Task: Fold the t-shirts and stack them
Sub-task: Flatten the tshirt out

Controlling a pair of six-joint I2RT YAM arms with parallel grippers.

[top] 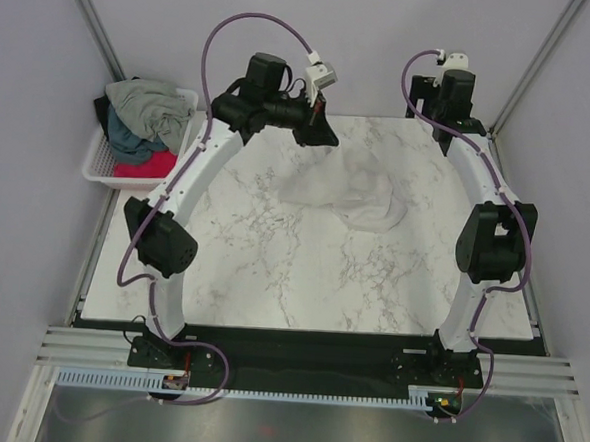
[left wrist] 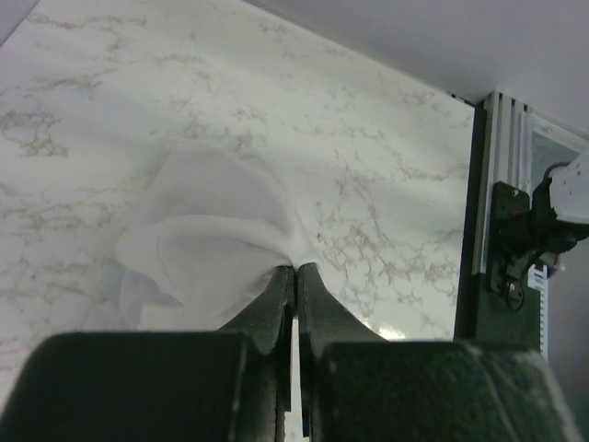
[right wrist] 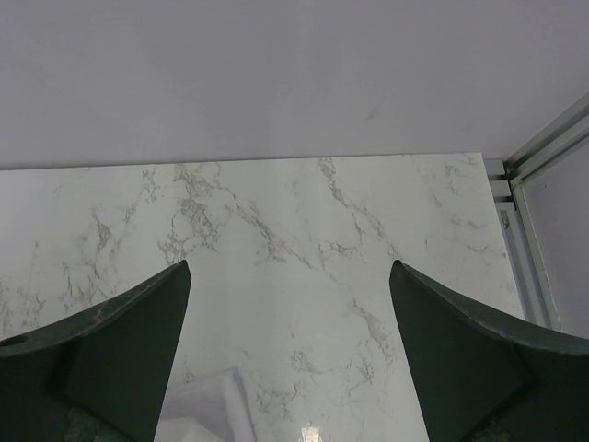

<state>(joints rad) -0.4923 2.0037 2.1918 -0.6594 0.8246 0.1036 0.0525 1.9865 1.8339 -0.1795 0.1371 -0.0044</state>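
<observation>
A plain white t-shirt [top: 349, 192] lies crumpled on the marble table [top: 252, 268], toward the back middle. My left gripper [top: 326, 136] is at the shirt's far left edge. In the left wrist view this gripper [left wrist: 296, 269] is shut, with a fold of the white t-shirt [left wrist: 202, 235] pinched between its tips. My right gripper [top: 430, 104] hangs over the table's far right corner. It [right wrist: 289, 267] is open with only marble between its fingers. A corner of white t-shirt [right wrist: 213, 407] shows low in that view. Grey-green [top: 154, 104], dark teal [top: 129, 143] and red-pink [top: 146, 164] t-shirts are piled together at the left.
The coloured shirts fill a white lattice basket [top: 94, 161] off the table's back left corner. Aluminium frame posts [left wrist: 502, 184] stand at the table's far right edge. Grey walls close in the back and both sides.
</observation>
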